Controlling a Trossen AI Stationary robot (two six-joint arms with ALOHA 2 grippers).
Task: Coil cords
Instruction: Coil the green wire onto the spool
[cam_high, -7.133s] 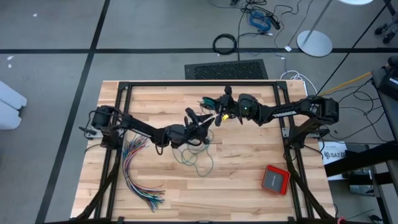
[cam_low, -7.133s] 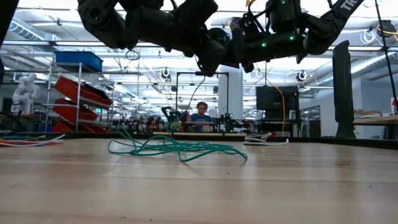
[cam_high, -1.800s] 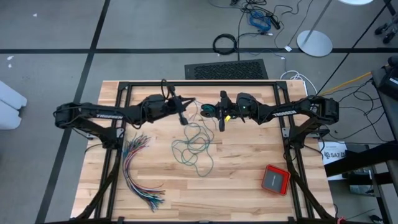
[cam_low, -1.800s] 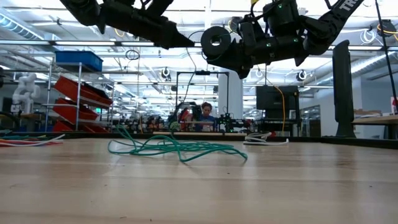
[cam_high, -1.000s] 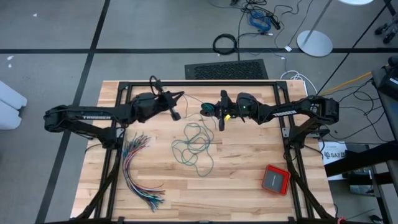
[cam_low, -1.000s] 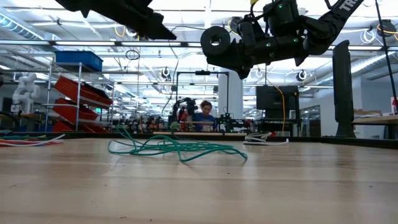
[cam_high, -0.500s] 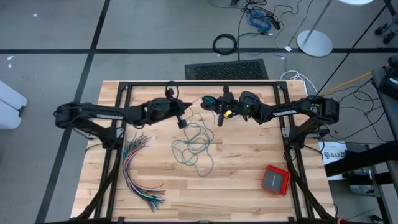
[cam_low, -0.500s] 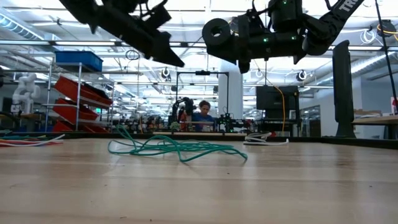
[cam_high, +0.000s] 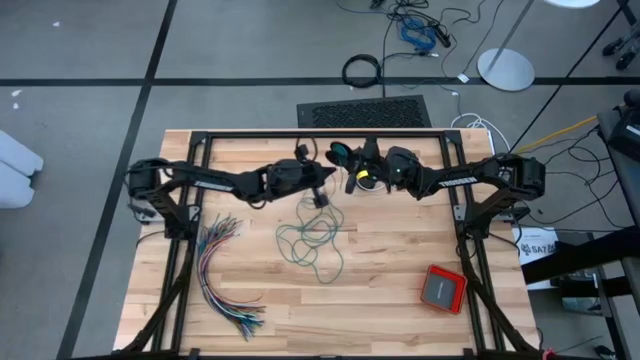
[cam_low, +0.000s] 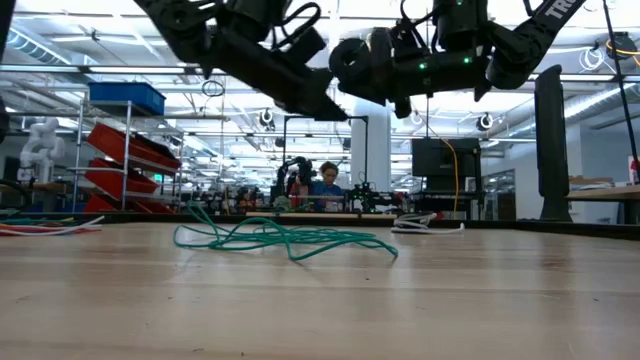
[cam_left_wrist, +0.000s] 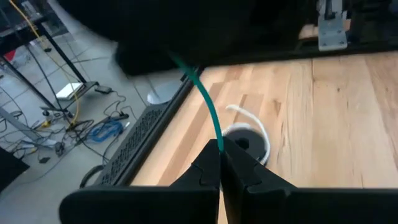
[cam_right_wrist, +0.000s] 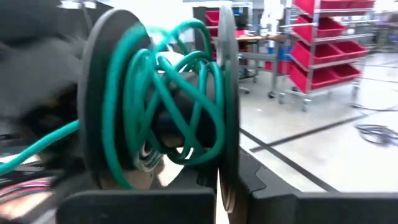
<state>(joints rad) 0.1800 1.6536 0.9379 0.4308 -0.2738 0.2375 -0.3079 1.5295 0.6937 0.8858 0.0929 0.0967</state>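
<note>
teal cord (cam_left_wrist: 209, 111) pinched in left tool (cam_left_wrist: 221, 163), spool (cam_right_wrist: 161, 99) opposite

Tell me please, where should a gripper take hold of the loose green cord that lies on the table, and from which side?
Probably from straight above, on a single outer strand of the teal-green cord, for example the loop at the heap's near end. There it lies flat and alone on the table; the middle is tangled, so fingers would catch several strands.

The high view looked straight down on the whole table (cam_high: 400, 300) and the floor around it. The low view sat at surface height, facing level across the boards into the room. Both shared the loose teal-green cord (cam_high: 312, 240) (cam_low: 285, 240) mid-surface. Each wrist view looked close past its own fingers: left toward the far edge, right at the spool (cam_right_wrist: 161, 106)
</note>
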